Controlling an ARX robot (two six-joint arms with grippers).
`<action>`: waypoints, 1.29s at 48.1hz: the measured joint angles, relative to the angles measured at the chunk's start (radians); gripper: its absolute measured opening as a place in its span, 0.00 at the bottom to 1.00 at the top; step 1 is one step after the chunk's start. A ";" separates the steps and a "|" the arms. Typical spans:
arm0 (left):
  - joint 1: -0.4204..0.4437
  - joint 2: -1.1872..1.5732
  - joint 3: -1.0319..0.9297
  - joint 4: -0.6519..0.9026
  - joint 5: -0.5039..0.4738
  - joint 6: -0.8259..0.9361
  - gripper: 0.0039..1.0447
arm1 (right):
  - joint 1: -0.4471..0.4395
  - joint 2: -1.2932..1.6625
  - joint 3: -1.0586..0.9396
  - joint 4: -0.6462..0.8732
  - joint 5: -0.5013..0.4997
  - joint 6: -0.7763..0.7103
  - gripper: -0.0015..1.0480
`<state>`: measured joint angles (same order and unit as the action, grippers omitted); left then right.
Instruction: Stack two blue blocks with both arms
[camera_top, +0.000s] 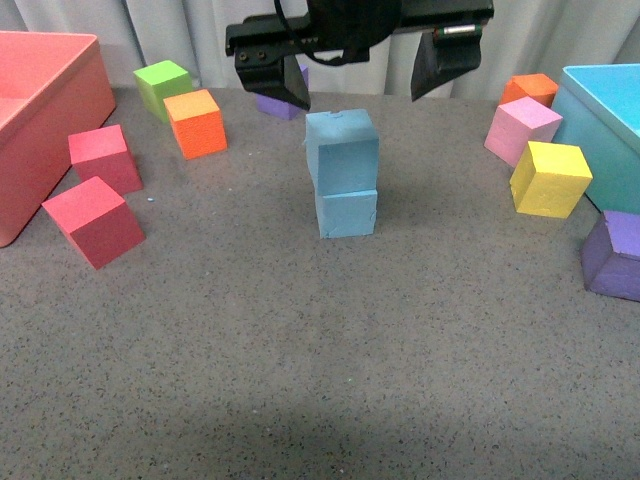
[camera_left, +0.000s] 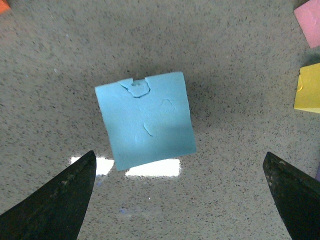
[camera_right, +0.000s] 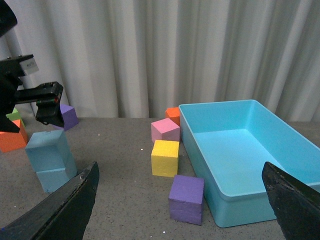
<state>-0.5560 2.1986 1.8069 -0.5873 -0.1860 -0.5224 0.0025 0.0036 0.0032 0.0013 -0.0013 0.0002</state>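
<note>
Grey speckled tabletop, pale curtains behind. Over its middle the left gripper (camera_top: 362, 72) hangs directly above the stack, jaws spread wide and empty, clear of the upper blue block (camera_top: 342, 150). That block sits on the lower blue block (camera_top: 346, 212), twisted a little off square, toward the surface's far edge. The right gripper (camera_right: 180, 167) is likewise spread and holds nothing; how high it hangs I cannot tell. Near the right edge lie a yellow cube (camera_top: 551, 178), a pink cube (camera_top: 522, 129) and a turquoise bin (camera_top: 605, 112). Toward the left edge are an orange cube (camera_top: 196, 122) and a red bin (camera_top: 60, 125).
</note>
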 joint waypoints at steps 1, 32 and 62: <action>-0.001 -0.027 -0.052 0.100 -0.048 0.033 0.91 | 0.000 0.000 0.000 0.000 0.000 0.000 0.91; 0.317 -0.774 -1.475 1.667 -0.039 0.511 0.03 | 0.000 0.000 0.000 0.000 0.001 0.000 0.91; 0.466 -1.189 -1.744 1.518 0.096 0.514 0.03 | 0.000 0.000 0.000 0.000 0.000 0.000 0.91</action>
<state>-0.0898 1.0096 0.0624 0.9310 -0.0898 -0.0082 0.0025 0.0036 0.0032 0.0013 -0.0013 0.0002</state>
